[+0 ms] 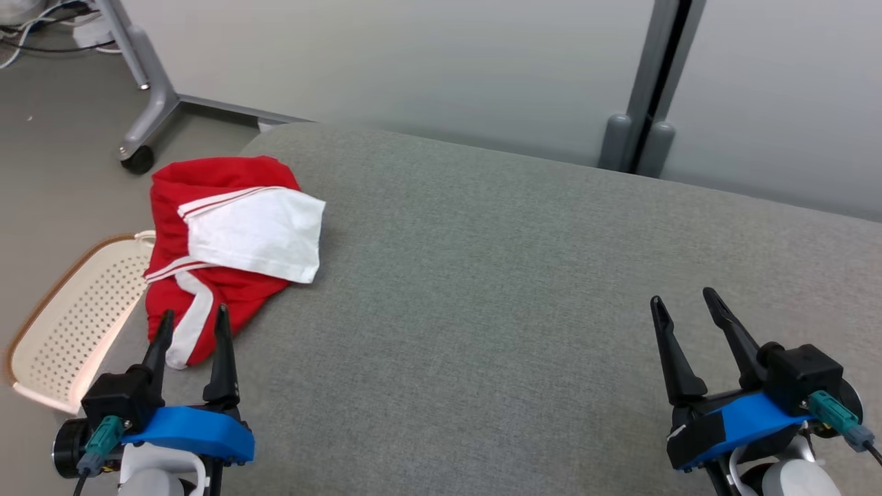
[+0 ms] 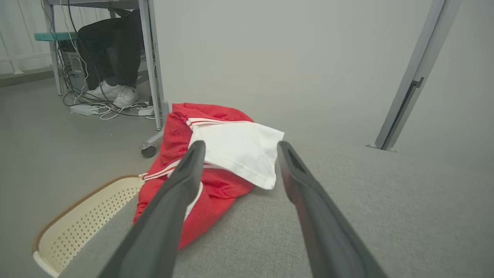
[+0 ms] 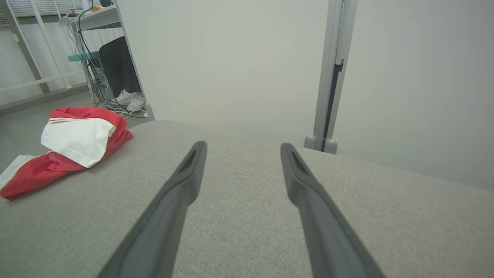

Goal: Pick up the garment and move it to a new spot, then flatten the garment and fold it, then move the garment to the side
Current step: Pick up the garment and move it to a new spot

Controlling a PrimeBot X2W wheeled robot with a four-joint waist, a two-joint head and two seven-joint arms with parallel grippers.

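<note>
On the grey cushion (image 1: 517,275), the garment (image 1: 227,241) lies bunched at the left edge, my left gripper (image 1: 194,311) and right gripper (image 1: 681,296) spread and empty; pickup, flattening and folding all remain, I judge.

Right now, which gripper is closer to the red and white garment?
Left. The left gripper, open, has its tips at the near edge of the garment. The right gripper, also open, sits far across the grey cushion, well apart from it.

left hand (image 1: 194,311) and right hand (image 1: 681,296) are raised, jaws parted wide (both empty).
</note>
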